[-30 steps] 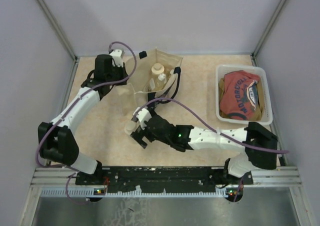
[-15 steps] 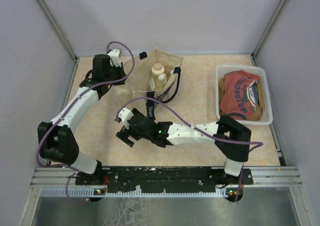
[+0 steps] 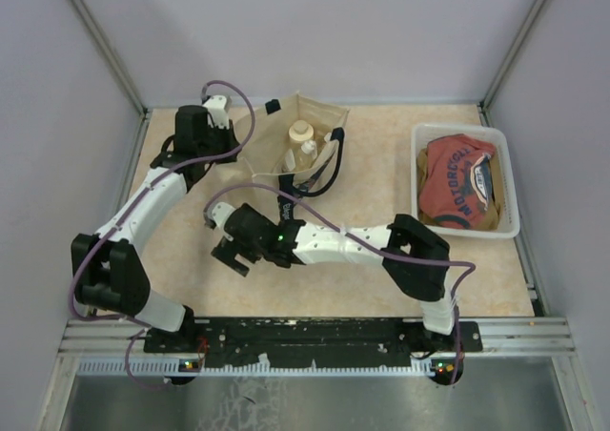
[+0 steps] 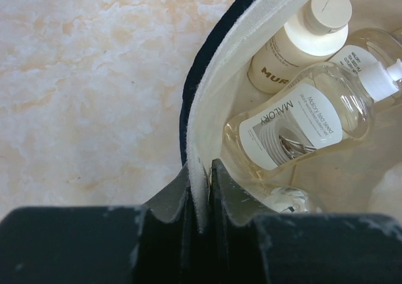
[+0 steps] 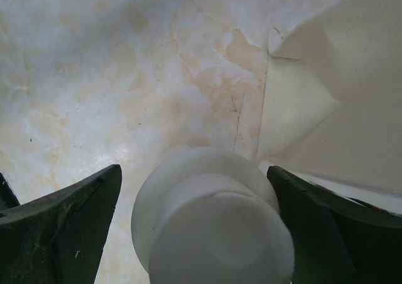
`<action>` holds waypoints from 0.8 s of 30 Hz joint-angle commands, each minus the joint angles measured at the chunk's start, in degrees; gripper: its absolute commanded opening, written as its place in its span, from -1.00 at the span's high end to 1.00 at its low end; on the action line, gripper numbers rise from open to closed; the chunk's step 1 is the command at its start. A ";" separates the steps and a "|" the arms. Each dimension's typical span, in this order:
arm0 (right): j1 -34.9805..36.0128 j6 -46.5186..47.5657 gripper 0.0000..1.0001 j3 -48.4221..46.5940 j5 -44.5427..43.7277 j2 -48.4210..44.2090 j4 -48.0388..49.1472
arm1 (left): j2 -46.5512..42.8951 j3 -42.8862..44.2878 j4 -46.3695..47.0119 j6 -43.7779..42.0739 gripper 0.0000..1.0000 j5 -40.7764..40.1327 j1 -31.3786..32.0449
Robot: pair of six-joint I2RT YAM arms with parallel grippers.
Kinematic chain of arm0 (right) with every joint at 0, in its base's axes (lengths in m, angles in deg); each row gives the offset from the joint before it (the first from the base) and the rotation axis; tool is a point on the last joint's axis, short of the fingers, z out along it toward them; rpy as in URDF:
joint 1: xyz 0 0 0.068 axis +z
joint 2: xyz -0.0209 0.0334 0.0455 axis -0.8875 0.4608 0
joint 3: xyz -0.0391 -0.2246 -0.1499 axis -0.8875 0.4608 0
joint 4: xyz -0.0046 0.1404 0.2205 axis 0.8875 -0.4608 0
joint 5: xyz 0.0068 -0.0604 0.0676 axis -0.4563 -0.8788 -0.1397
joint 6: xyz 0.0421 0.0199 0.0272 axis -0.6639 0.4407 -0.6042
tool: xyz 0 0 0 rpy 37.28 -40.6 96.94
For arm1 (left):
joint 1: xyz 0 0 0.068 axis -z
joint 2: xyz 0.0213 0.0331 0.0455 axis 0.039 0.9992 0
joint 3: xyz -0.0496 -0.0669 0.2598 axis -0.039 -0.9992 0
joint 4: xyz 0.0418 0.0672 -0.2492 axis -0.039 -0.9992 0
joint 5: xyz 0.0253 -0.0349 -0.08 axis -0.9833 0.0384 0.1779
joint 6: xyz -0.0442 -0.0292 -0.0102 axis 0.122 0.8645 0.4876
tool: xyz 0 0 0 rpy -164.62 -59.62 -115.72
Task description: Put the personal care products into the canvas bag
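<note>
The canvas bag stands open at the back centre with navy straps. My left gripper is shut on its left rim, and the cream cloth shows pinched between the fingers in the left wrist view. Inside the bag lie a cream bottle, a round clear bottle with a white cap, and another clear bottle. My right gripper is open above the table in front of the bag. A squat white jar sits between its fingers, untouched; the top view hides it.
A white plastic tub holding a red shirt stands at the right. The bag's cloth side lies just right of the jar. Grey walls close in the table at the back and on both sides.
My right gripper has moved left across the table and now straddles the white jar, covering it in the top view. The left arm has held still on the bag rim.
</note>
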 commanded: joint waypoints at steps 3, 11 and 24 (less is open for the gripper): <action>-1.84 0.99 -0.94 -7.16 0.31 1.32 -10.84 | -1.49 -0.90 2.84 -1.60 1.00 -0.31 -0.86; -2.07 1.63 -0.90 -7.00 0.91 1.27 -15.99 | -1.45 -1.35 3.15 -1.33 1.00 0.17 -0.86; -2.04 3.30 0.13 -8.72 1.87 3.40 -16.10 | -1.25 -1.97 3.61 -1.14 1.00 0.41 -1.08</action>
